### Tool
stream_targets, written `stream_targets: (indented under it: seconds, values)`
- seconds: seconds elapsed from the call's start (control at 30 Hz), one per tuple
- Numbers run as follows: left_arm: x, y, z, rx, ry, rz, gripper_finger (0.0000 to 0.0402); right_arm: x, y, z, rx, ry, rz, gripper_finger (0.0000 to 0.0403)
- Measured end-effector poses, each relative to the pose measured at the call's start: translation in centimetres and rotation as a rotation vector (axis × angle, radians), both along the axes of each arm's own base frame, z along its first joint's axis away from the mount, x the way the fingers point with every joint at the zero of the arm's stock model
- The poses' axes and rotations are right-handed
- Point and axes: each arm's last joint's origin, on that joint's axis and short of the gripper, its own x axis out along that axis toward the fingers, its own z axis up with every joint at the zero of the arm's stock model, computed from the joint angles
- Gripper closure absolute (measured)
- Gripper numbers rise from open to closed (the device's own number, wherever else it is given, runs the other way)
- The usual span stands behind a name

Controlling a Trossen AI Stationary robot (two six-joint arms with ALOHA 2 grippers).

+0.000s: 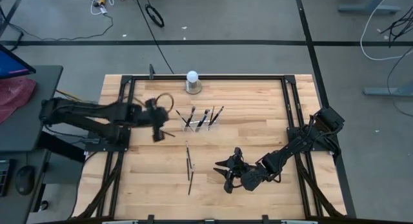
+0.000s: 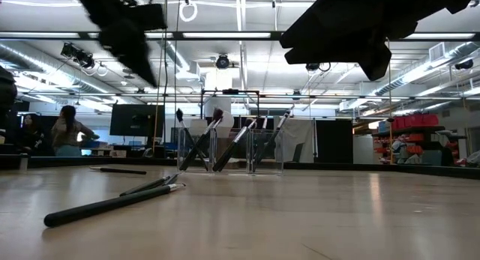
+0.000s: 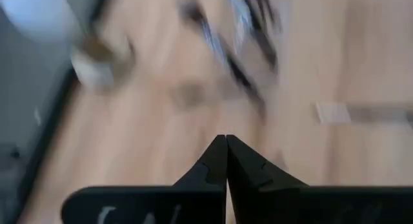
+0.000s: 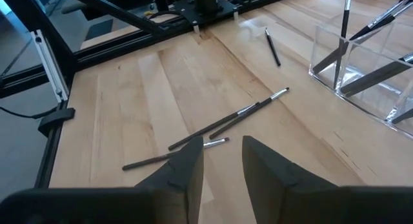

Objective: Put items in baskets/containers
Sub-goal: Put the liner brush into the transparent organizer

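Note:
A clear plastic holder [image 1: 201, 121] [image 2: 231, 151] [image 4: 364, 69] stands on the far middle of the table, with several dark brushes leaning in it, tips up. Four more brushes lie flat on the wood: three close together near the middle [image 1: 189, 166] [image 4: 226, 124] [image 2: 112, 204] and a short one [image 1: 170, 133] [image 4: 272, 46] just left of the holder. My left gripper [image 1: 157, 132] [image 3: 226, 140] hangs left of the holder, shut and empty. My right gripper [image 1: 224, 175] [image 4: 222, 156] hovers low, right of the lying brushes, and is open and empty.
A white ball on a grey round base [image 1: 192, 82] [image 3: 77, 50] stands at the far edge, behind the holder. Black frame rails [image 1: 290, 114] run along the table's left, right and far sides. Bare wood lies to the right of the holder and along the near edge.

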Motion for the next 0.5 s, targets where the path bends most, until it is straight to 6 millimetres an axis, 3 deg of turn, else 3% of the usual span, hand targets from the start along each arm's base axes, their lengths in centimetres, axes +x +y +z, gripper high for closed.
stream_targets:
  seconds: [0.17,0.27,0.5]
  values:
    - [-2.9,-2.9,-0.9,-0.090,0.148,0.114,0.0393,0.0,0.0,-0.1,-0.006,0.000,0.002,0.0296]
    - [-3.6,-4.4,-1.4,-0.110,0.140,0.151,0.0385,0.4,0.3,-0.7,-0.009,-0.010,0.010,0.0296]
    - [-5.3,-6.2,-6.4,-0.195,0.061,0.321,0.0380,1.5,1.2,-3.1,0.044,-0.057,0.059,0.0296]
